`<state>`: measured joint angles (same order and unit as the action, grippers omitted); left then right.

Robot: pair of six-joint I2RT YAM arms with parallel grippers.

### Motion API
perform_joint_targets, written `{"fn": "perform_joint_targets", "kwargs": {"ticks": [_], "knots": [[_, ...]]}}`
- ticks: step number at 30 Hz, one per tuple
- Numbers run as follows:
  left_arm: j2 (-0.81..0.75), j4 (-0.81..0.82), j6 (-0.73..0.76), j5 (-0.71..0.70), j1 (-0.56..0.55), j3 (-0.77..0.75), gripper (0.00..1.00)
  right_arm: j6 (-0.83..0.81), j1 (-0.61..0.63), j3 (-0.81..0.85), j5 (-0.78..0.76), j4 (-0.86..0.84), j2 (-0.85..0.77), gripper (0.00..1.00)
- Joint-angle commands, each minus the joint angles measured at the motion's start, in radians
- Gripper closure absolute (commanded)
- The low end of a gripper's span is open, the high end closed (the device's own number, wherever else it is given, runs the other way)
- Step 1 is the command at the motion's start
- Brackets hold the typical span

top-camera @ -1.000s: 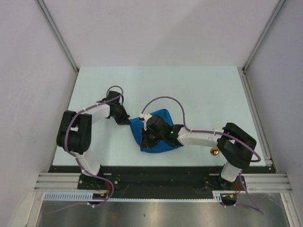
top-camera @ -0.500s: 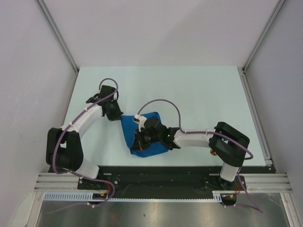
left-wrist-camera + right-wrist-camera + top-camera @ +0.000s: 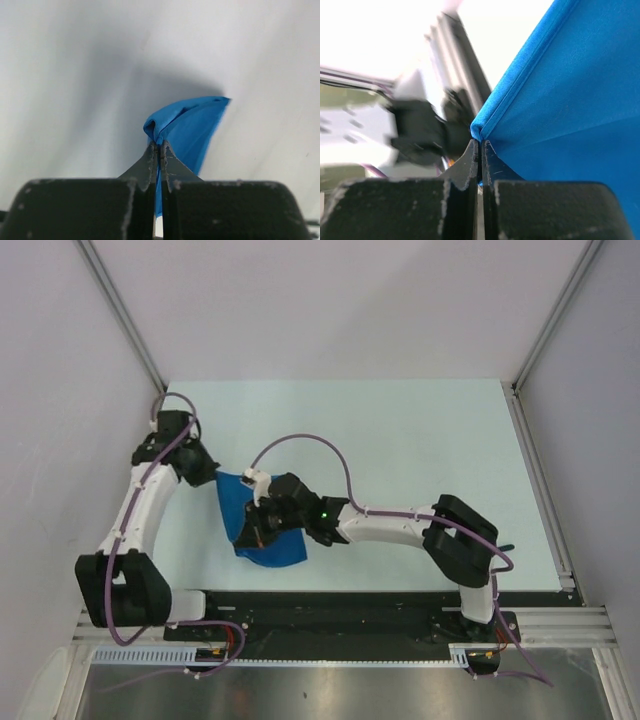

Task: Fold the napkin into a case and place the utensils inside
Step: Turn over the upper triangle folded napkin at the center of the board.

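Left arm reaches up along the left side of the table [image 3: 420, 430]; left gripper [image 3: 159, 146] is pinched tight on a corner of the napkin [image 3: 232, 508]. Right arm reaches far leftward, low; right gripper [image 3: 480, 143] is clamped on the hem. The napkin is held between them, over the table's near-left part.

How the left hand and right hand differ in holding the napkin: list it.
Left hand pinches a bunched tip of the napkin; right hand pinches a flat hemmed corner. Left hand holds the far left end; right hand sits nearer, over the cloth. Both are shut on it.
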<state>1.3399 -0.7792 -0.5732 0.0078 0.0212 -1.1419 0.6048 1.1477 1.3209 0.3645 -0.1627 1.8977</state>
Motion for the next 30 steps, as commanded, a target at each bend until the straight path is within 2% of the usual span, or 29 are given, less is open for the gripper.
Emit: {"fn": "perform_joint_targets", "kwargs": {"ticks": [1,3,5,8,10,12,15,16,18,19,20,23,30], "knots": [[-0.129,-0.015,0.022,-0.098,0.138,-0.183,1.0,-0.004,0.086,0.202,0.154,0.045,0.07,1.0],[-0.156,-0.06,0.021,-0.182,0.148,-0.238,1.0,0.021,0.116,0.3,0.206,0.023,0.106,1.0],[-0.189,-0.052,0.009,-0.193,0.146,-0.289,1.0,0.055,0.135,0.339,0.261,-0.053,0.123,1.0],[-0.208,0.027,-0.01,-0.183,0.146,-0.303,1.0,0.166,0.138,0.328,0.339,-0.216,0.133,1.0],[-0.17,0.063,-0.016,-0.116,0.138,-0.295,1.0,0.225,0.135,0.264,0.353,-0.327,0.123,1.0],[-0.13,0.118,-0.02,-0.092,0.105,-0.27,1.0,0.262,0.113,0.162,0.352,-0.392,0.113,1.0],[-0.001,0.227,-0.028,-0.085,-0.044,-0.201,1.0,0.378,0.061,0.023,0.352,-0.593,0.113,1.0],[0.028,0.26,-0.036,-0.081,-0.068,-0.179,1.0,0.41,0.046,-0.077,0.353,-0.714,0.121,1.0],[0.118,0.374,-0.048,-0.086,-0.118,-0.121,1.0,0.501,0.012,-0.164,0.353,-0.812,0.133,1.0],[0.146,0.415,-0.053,-0.097,-0.165,-0.104,1.0,0.538,-0.021,-0.257,0.352,-0.94,0.139,1.0],[0.174,0.505,-0.066,-0.086,-0.184,-0.085,1.0,0.562,-0.035,-0.309,0.344,-0.987,0.141,1.0],[0.272,0.639,-0.091,-0.089,-0.248,-0.052,1.0,0.552,-0.092,-0.472,0.34,-1.02,0.135,1.0],[0.433,0.741,-0.125,-0.063,-0.351,-0.081,1.0,0.524,-0.17,-0.736,0.337,-1.107,0.138,1.0]]}}
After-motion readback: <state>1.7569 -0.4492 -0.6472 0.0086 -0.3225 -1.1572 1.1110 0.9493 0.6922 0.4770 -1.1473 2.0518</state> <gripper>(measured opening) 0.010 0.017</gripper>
